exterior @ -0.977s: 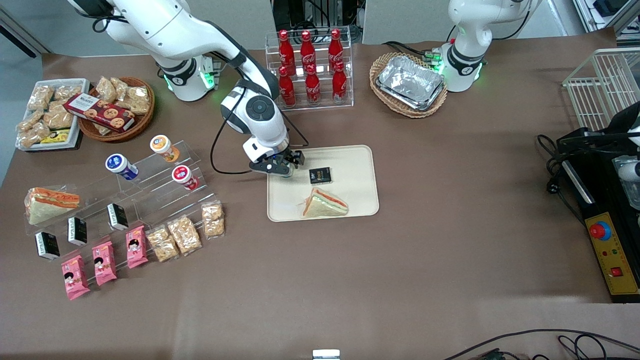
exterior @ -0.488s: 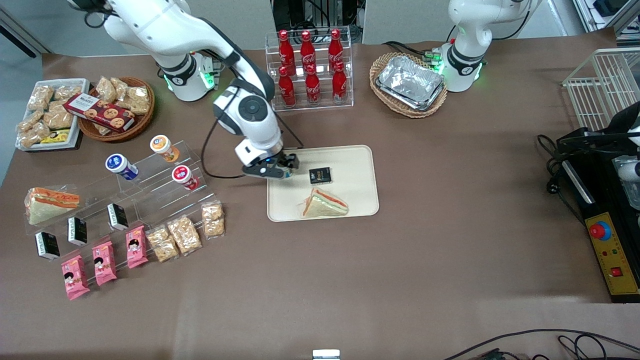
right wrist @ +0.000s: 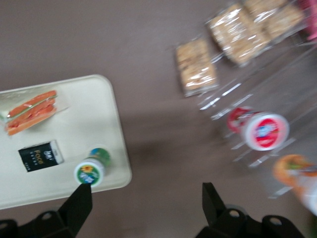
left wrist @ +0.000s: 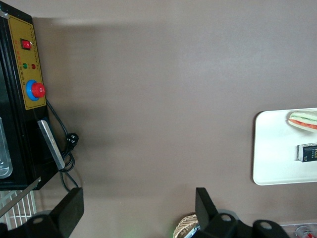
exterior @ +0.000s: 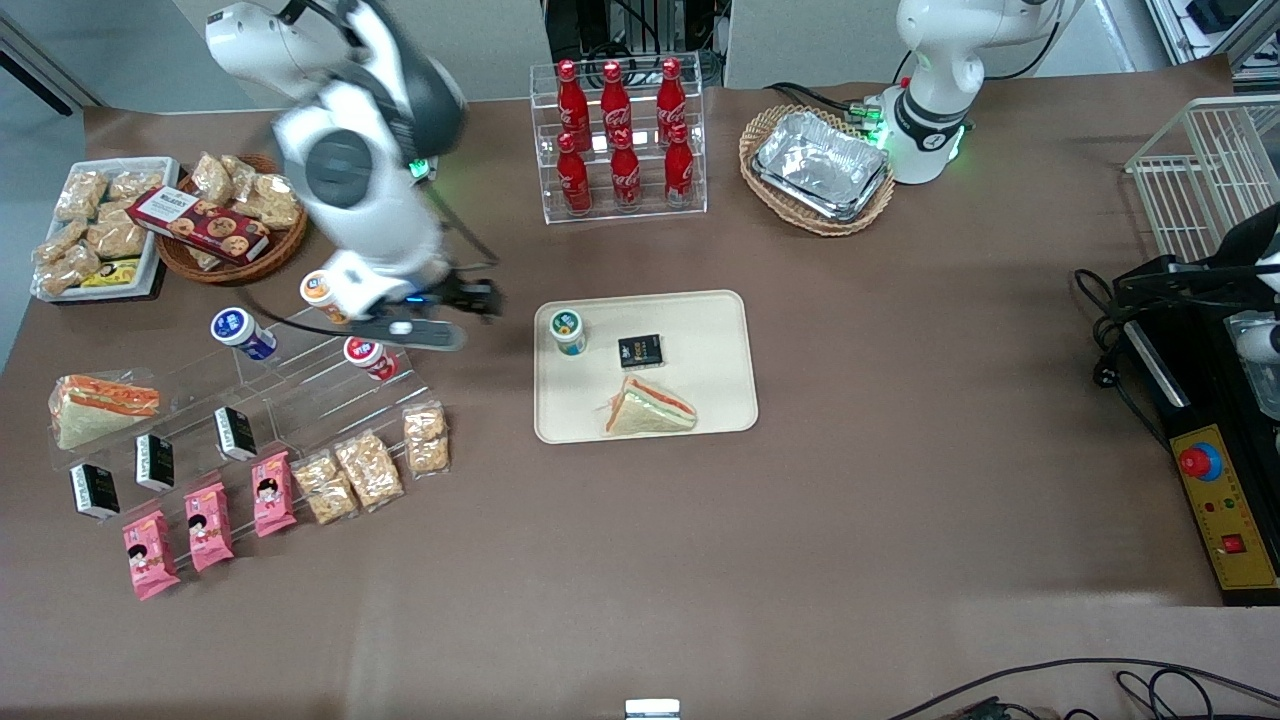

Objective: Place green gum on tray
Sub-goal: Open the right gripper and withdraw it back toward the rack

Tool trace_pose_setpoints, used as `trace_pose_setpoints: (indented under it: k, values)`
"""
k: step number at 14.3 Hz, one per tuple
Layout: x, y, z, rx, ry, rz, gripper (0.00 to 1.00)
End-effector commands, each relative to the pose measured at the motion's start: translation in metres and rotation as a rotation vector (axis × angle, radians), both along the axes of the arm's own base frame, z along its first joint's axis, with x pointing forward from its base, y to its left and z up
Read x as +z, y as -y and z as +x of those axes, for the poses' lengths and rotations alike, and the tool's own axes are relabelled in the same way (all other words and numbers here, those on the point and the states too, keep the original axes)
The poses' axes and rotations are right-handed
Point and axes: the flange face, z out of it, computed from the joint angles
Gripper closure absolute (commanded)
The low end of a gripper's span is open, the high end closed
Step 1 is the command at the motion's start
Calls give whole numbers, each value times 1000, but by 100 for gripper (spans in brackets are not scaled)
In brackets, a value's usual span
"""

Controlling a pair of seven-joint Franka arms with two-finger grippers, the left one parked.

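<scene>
In the front view the green gum (exterior: 567, 331) is standing upright on the tray (exterior: 700, 320), in the tray corner closest to the gripper (exterior: 440, 318), which is hanging above the bare table, well apart from the bottle and toward the working arm's end. A small black packet (exterior: 640, 350) is lying just beside the gum, on the side away from the gripper, and a wrapped sandwich (exterior: 648, 408) is sitting on the tray nearer to the front camera. Just beside the gripper, farther toward the working arm's end, a clear display stand (exterior: 320, 372) is carrying the red-lidded bottle (exterior: 366, 352), the orange-lidded bottle (exterior: 324, 291) and the blue-lidded bottle (exterior: 238, 331). In the left wrist view only an edge of the tray (left wrist: 277, 148) is showing, with the sandwich (left wrist: 303, 119) and the black packet (left wrist: 307, 151); neither the gum nor the working gripper is appearing there. In the right wrist view the gripper (right wrist: 146, 208) is showing its two fingers spread wide with nothing between them, and the green gum (right wrist: 91, 170) is resting inside the tray (right wrist: 106, 106) rim close by one fingertip. The placing looks done, so the step in hand is most likely the retreat: doing it well means keeping the fingers open and high, steering clear of the stand's bottles off to one side, and leaving the gum undisturbed near that rim.
</scene>
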Motion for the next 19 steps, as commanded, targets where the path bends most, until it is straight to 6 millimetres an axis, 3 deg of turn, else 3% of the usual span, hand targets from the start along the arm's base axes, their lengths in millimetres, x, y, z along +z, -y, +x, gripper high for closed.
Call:
trace_pose_setpoints:
  k: [1, 5, 12, 16, 19]
  values:
    - [53, 76, 18, 53, -39, 27, 1]
    - [90, 164, 20, 126, -40, 49, 1]
    - [121, 290, 27, 200, 28, 90, 1]
    - [120, 324, 29, 164, 35, 76, 1]
    - [124, 324, 37, 162, 45, 68, 1]
